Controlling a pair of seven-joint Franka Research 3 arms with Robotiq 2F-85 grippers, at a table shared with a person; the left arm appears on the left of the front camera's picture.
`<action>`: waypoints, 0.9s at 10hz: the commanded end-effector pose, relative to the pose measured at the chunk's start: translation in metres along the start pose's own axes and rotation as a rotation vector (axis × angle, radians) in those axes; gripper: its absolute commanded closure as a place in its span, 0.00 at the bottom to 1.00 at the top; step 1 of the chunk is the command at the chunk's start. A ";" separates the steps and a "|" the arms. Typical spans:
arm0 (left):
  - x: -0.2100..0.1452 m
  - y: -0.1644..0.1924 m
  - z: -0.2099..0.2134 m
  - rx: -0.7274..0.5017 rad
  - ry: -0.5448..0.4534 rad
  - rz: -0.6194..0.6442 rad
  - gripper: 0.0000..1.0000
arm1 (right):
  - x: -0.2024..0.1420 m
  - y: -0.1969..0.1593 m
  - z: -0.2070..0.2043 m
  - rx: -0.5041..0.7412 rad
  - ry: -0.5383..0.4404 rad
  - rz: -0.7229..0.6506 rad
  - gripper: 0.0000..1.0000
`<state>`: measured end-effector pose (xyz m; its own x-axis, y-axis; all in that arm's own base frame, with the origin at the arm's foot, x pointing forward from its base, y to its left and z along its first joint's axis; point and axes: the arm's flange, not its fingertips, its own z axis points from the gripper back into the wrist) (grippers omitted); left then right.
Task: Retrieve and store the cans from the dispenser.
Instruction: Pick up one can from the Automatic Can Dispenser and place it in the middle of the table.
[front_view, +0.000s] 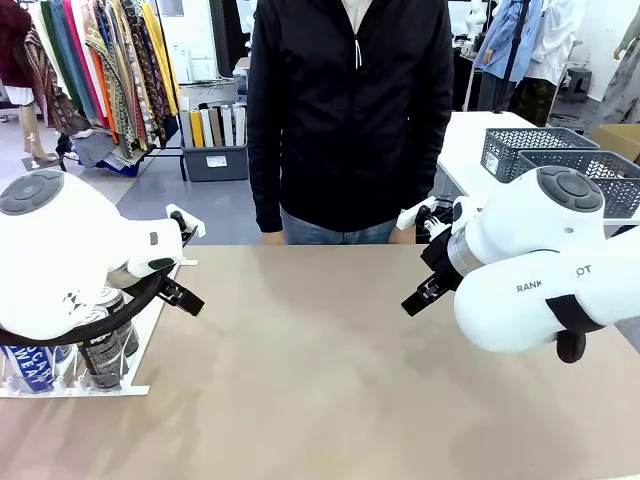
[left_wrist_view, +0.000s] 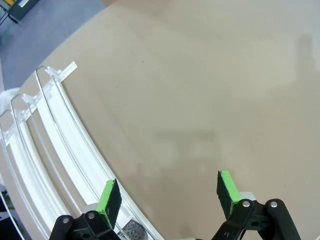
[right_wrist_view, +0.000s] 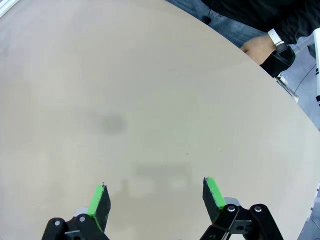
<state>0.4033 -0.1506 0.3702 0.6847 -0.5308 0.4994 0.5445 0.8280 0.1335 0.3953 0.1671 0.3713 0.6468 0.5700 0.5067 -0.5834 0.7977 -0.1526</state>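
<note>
Between and ahead of the spread fingers of the left gripper (left_wrist_view: 167, 194) the table (left_wrist_view: 210, 90) lies free; the dispenser (left_wrist_view: 52, 135) and its clear rails crowd one finger's outer side. Ahead of the parted fingers of the right gripper (right_wrist_view: 155, 196) the table is open up to the person's hand (right_wrist_view: 256, 47).

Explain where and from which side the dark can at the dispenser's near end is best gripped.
Probably by its upper side wall, from above: the dark can stands about upright in the dispenser, with another dark can close behind it, so the jaws should close left to right.
</note>
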 end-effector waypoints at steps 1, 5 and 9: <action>0.000 0.000 0.000 0.000 0.000 -0.001 0.00 | 0.000 0.000 0.000 0.000 0.000 -0.001 0.00; 0.000 0.000 0.000 0.000 0.000 -0.001 0.00 | 0.000 0.000 0.000 0.000 0.000 -0.001 0.00; 0.013 -0.013 0.042 -0.386 -0.004 -0.079 0.00 | 0.006 -0.005 0.033 0.388 0.102 -0.060 0.00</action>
<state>0.3856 -0.1797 0.3845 0.6521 -0.5599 0.5112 0.6469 0.7625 0.0099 0.3756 0.1923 0.3773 0.7006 0.5596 0.4426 -0.6536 0.7523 0.0834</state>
